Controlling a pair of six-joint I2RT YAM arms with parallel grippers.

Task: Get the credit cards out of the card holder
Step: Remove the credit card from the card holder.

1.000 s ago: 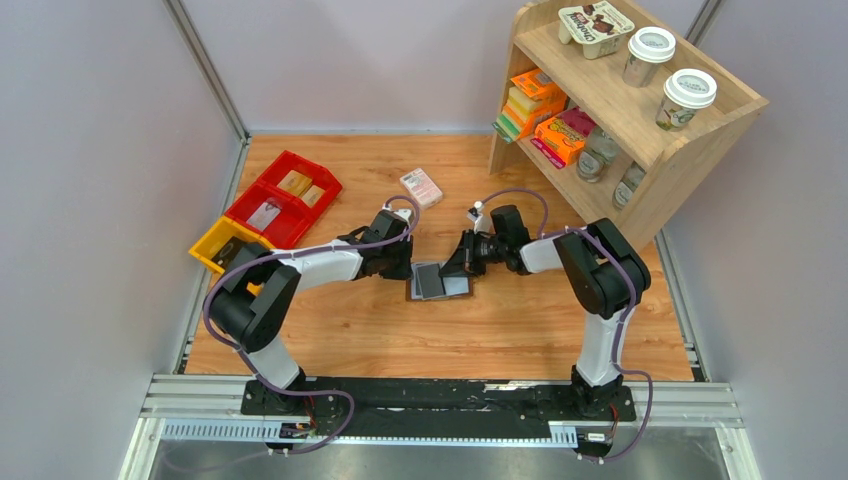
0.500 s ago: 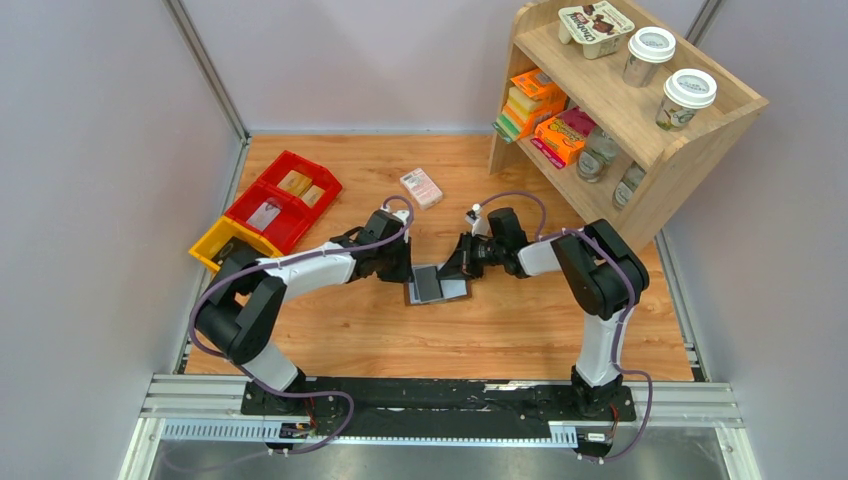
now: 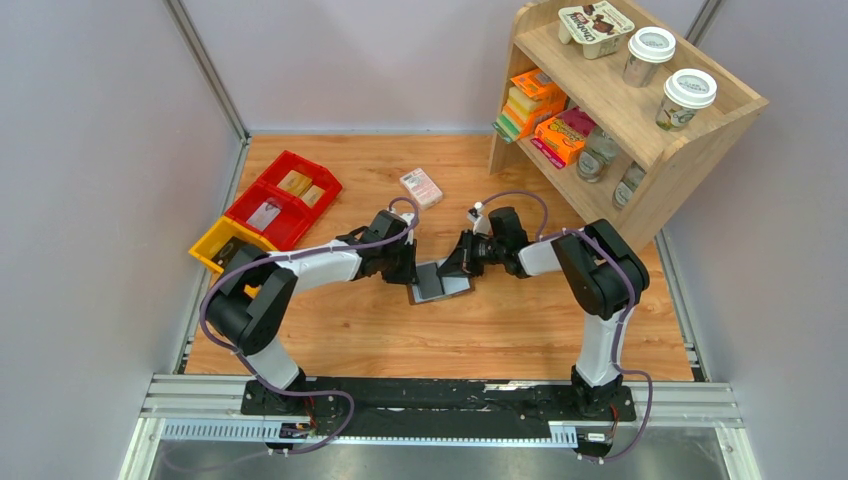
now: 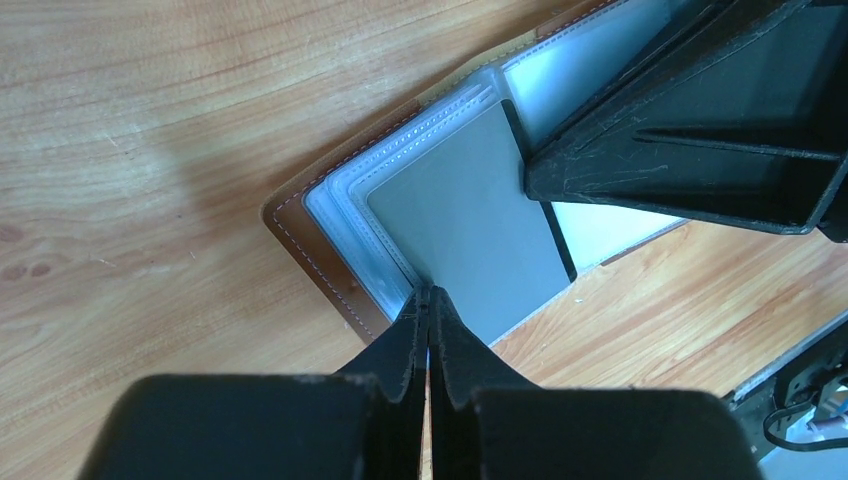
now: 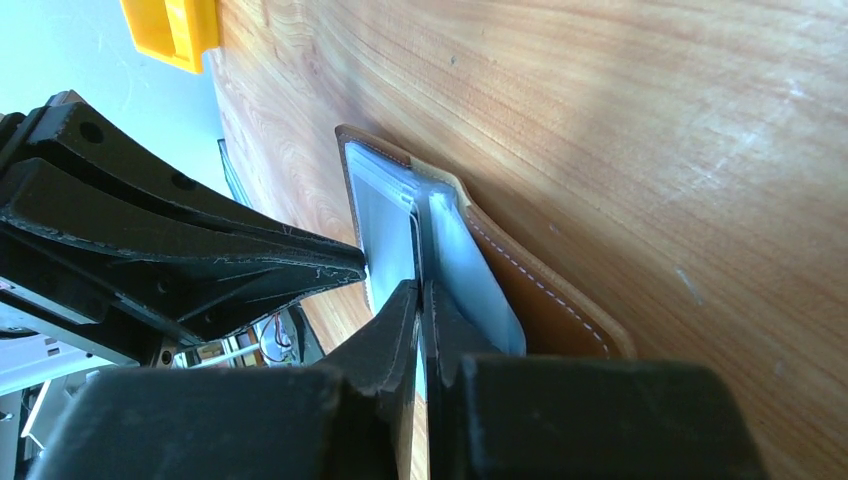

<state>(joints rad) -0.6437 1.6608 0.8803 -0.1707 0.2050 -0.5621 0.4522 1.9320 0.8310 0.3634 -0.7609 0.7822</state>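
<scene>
Left wrist, stitched brown leather card holder (image 4: 312,250), wood-grain table (image 4: 150,150)

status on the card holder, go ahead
Fingers shut: left gripper and right gripper, each on a card holder sleeve. Holder open on table, grey card inside its sleeve. Nothing in the way.

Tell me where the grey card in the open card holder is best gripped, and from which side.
Probably pinch the grey card by its free edge beside the right gripper, coming low along the table: it lies flat in clear sleeves, with stitched leather bordering two sides.
</scene>
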